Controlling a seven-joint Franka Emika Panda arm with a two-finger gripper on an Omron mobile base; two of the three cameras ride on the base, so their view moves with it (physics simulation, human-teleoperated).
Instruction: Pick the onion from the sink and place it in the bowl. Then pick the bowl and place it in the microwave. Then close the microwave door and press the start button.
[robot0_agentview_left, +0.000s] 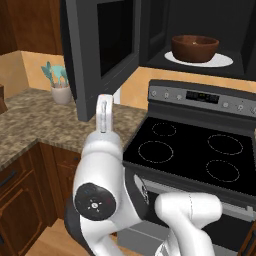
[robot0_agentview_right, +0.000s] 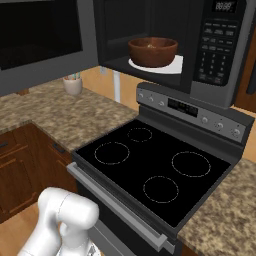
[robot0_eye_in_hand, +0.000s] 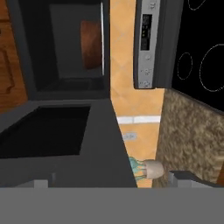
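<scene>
The bowl (robot0_agentview_left: 195, 48) sits upright on the white turntable plate (robot0_agentview_left: 220, 61) inside the microwave (robot0_agentview_left: 210, 35), at the upper right of the left base view and at the upper middle of the right base view. Whether the onion lies inside the bowl cannot be told from these angles. In the hand view the bowl shows as a reddish-brown patch at the upper left, seen through the cavity opening.

The microwave door (robot0_agentview_left: 102, 50) stands swung open, a tall dark panel with a glass window at the upper middle of the left base view and across the upper left of the right base view. The microwave's keypad (robot0_agentview_right: 214, 55) is at the upper right of the right base view.

Below the microwave is the black stove (robot0_agentview_left: 192, 155) with four ring burners and a grey control panel (robot0_agentview_left: 202, 97) along its back. To the left of it runs the speckled stone tabletop (robot0_agentview_left: 40, 125), carrying a pale utensil holder (robot0_agentview_left: 61, 92) with teal tools near the wall. Brown wooden cabinets (robot0_agentview_left: 20, 195) fill the lower left.

The white arm (robot0_agentview_left: 100, 165) rises at the lower middle of the left base view, its end just below the open door's lower edge. The gripper (robot0_eye_in_hand: 109, 181) is at the bottom of the hand view, and the jaws stand wide apart, holding nothing.
</scene>
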